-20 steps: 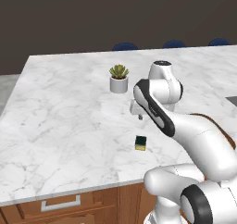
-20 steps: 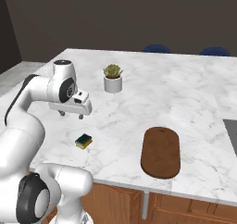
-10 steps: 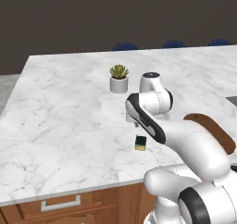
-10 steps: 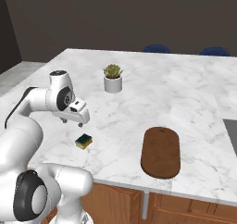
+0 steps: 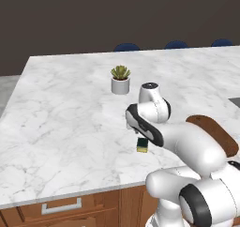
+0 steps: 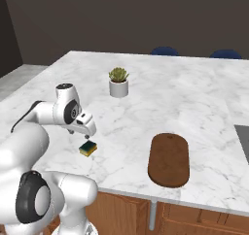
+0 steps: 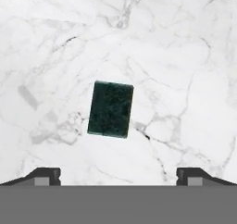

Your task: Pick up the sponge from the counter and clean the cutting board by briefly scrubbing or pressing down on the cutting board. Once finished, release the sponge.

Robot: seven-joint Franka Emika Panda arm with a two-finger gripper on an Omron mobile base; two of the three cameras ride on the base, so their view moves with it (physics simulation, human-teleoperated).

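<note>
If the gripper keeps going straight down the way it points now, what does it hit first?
Most likely the small rectangular sponge, dark green scrubbing side up, lying on the white marble counter. The open gripper brackets it between its fingertips, though the sponge sits slightly ahead of centre.

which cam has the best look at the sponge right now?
Hand view: the sponge sits mid-frame, green side up, unobstructed on the counter, between the open gripper tips. Right base view shows it small, yellow side visible, just below the hand. Left base view shows it small, tucked under the arm.
</note>
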